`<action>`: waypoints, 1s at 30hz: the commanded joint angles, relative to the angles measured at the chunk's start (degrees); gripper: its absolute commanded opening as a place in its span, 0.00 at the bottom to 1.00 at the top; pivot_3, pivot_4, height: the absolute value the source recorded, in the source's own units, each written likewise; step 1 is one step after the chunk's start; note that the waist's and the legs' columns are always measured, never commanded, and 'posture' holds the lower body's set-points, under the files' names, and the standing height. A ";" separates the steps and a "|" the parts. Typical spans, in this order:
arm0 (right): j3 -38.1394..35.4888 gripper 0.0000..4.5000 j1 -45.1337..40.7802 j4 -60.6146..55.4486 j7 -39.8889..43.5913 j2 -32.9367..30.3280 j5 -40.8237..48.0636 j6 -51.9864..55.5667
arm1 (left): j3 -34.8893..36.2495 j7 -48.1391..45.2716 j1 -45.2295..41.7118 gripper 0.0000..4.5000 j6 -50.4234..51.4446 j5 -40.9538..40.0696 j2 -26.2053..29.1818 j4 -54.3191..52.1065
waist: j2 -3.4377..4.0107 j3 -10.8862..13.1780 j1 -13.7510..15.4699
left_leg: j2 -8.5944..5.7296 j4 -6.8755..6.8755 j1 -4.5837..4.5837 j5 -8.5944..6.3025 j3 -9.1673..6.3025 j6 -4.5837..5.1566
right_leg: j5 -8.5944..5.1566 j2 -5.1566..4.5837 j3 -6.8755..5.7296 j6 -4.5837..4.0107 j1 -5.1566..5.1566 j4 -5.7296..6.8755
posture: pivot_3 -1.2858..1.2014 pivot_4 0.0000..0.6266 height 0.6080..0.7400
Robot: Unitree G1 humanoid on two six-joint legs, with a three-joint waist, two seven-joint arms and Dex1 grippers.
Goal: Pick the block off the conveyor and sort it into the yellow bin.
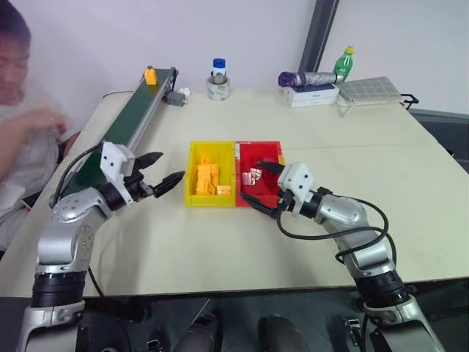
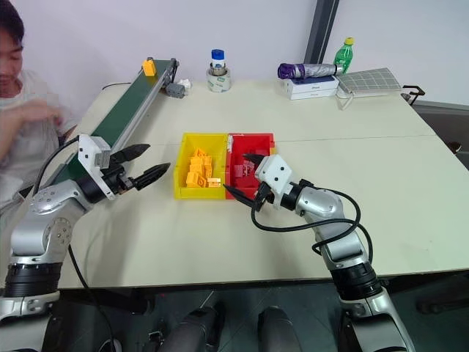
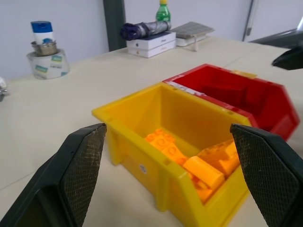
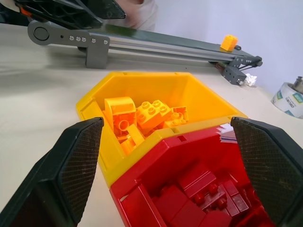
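Note:
The small yellow-orange block (image 1: pixel 150 75) rides on the far end of the dark-green conveyor (image 1: pixel 139 110), also seen in the right wrist view (image 4: pixel 229 42). The yellow bin (image 1: pixel 192 176) sits mid-table with a pile of similar yellow bricks inside. My left gripper (image 1: pixel 172 166) hovers open just left of the yellow bin, beside the conveyor's near end, nothing between its fingers. My right gripper (image 1: pixel 250 181) stands open at the front edge of the red bin (image 1: pixel 258 144), pointing toward both bins and empty. The block is far from both grippers.
A person (image 1: pixel 22 88) sits at the table's left side by the conveyor, one hand raised. A small grey motor (image 1: pixel 174 97) hangs at the belt's far end. A tape roll with a bottle (image 1: pixel 218 86), an umbrella on white boxes (image 1: pixel 308 92) and a green bottle (image 1: pixel 343 64) line the back.

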 commanded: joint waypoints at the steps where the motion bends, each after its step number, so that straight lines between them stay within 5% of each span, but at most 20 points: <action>1: -0.33 1.00 -0.70 -1.51 0.12 0.34 0.64 -0.42 | 1.99 -0.65 0.95 0.98 -1.32 -1.06 1.02 -2.58 | 0.00 0.00 0.03 | 0.00 0.00 0.00 0.00 0.00 0.00 | 0.00 0.00 0.00 0.00 0.00 0.00 | 0.52 0.24 1.00; 10: -0.48 1.00 -1.13 -0.90 0.71 0.27 0.72 -0.73 | 3.43 2.38 5.59 0.98 -3.45 0.09 0.96 -6.91 | 0.00 0.00 -0.02 | 0.00 0.00 -0.02 0.00 0.00 0.00 | -0.01 -0.02 0.01 -0.01 0.00 -0.02 | 0.52 0.24 1.00; 30: 0.13 1.00 -1.75 0.50 2.60 0.79 0.79 -1.48 | 22.02 29.68 16.87 0.98 -5.77 1.52 -6.78 -6.46 | 0.00 0.00 0.23 | 0.01 -0.02 -0.09 -0.02 0.03 0.03 | -0.04 -0.02 0.02 -0.01 -0.06 -0.08 | 0.52 0.24 1.00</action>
